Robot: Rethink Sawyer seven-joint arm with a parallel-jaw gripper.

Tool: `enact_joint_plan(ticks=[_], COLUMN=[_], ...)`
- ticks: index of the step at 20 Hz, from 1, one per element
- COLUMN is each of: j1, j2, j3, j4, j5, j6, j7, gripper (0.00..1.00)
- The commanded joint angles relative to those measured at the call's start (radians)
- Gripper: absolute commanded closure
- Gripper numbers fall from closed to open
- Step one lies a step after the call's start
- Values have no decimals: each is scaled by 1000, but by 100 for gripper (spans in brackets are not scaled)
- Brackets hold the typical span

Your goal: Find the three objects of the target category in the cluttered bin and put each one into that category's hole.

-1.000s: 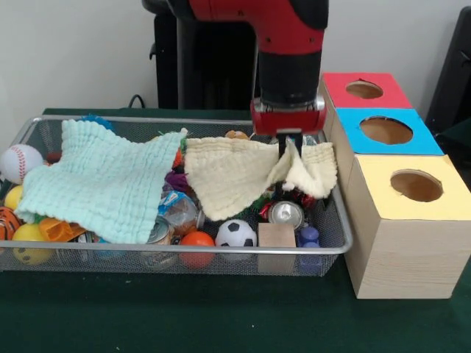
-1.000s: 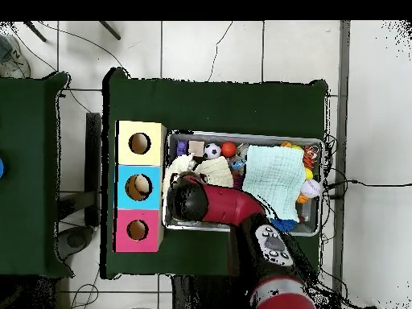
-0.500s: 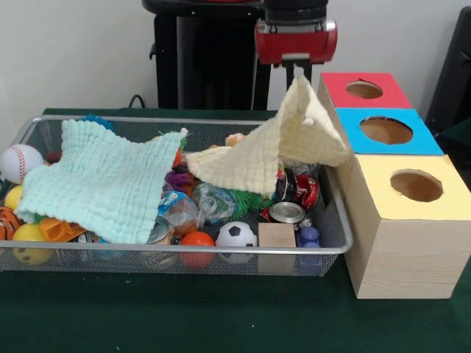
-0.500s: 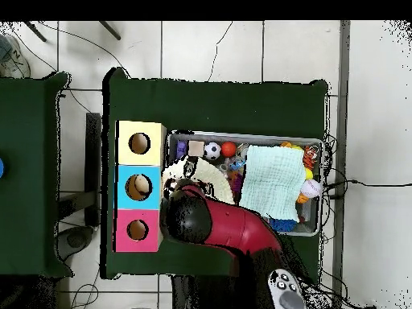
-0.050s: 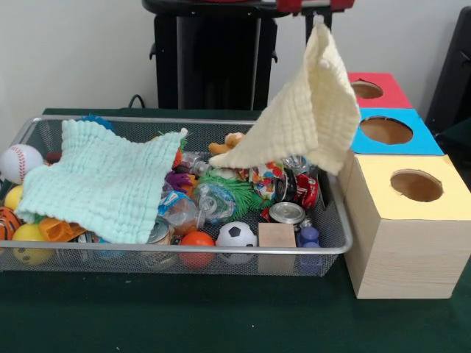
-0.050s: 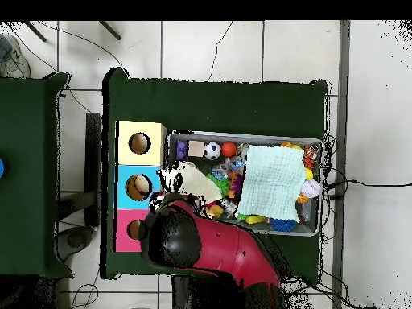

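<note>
The claw (image 5: 315, 7), only its red underside showing at the top edge of the front view, is clenched on a corner of the pale yellow cloth (image 5: 305, 118), which hangs from it over the right end of the wire bin (image 5: 335, 246), its lower edge trailing onto the clutter. Beneath it lie a red can (image 5: 298, 188), a silver can (image 5: 285, 213) and green tinsel (image 5: 234, 190), with a mint cloth (image 5: 103, 180) covering the left half. The red (image 5: 372, 90), blue (image 5: 386, 131) and yellow (image 5: 412, 185) hole boxes stand just right of the bin on the bench (image 5: 221, 316).
</note>
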Motion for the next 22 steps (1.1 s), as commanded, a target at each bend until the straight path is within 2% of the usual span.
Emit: enact_joint_plan(ticks=[1,10,16,22], j1=[23,33,25,-49], j2=[-181,-266,-339,-335], j3=[-44,-81,-114,-110], j4=[99,203,236,268], j5=[55,106,114,158], j6=[240,224,282,271], j7=[190,157,120,-9], gripper=[100,100,100,100])
